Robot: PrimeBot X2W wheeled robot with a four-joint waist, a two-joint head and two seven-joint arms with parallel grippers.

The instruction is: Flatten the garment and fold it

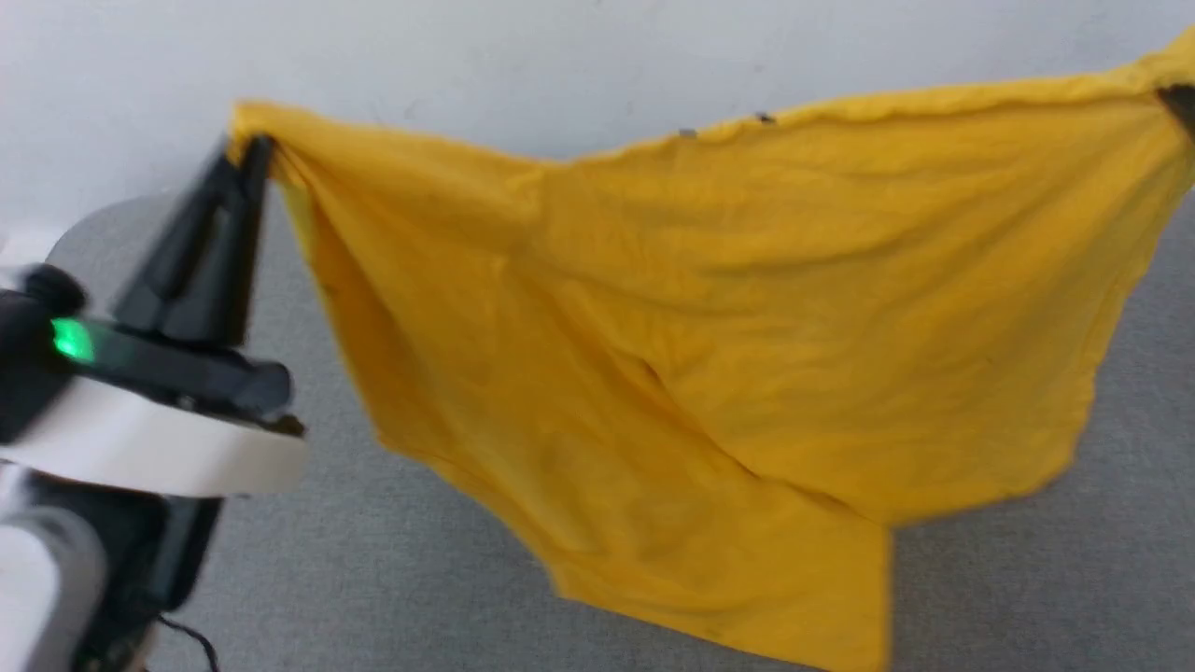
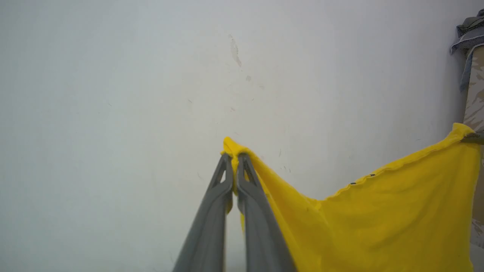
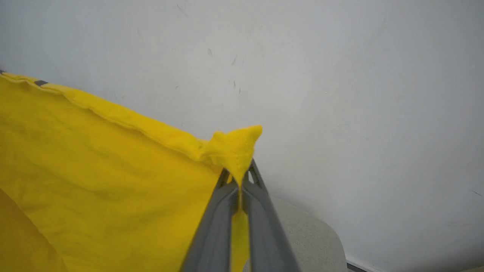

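In the head view I see the garment [image 1: 709, 327], a bright yellow cotton T-shirt with its plain side towards me. It hangs in the air like a sheet above the grey felt-like table top [image 1: 373, 579]. My left gripper [image 1: 254, 149] comes in from 8 o'clock. Its two dark fingers point upward and are pressed together on the upper corner at 10 o'clock. My right gripper [image 1: 1181, 105] shows as a dark tip at the 2 o'clock edge, touching the other upper corner. The upper hem sags a little between them.

The left wrist view shows the grip more clearly. The fingers rise from 6 o'clock and pinch a small peak of yellow cloth between their tips, in front of the pale wall [image 2: 151, 94]. At 2 o'clock some grey cloth [image 2: 469, 30] lies on something patterned.

In the right wrist view the fingers stand narrow, with a strip of yellow cloth caught between them and a peak above the tips. At 5 o'clock is the rounded corner of the table top.
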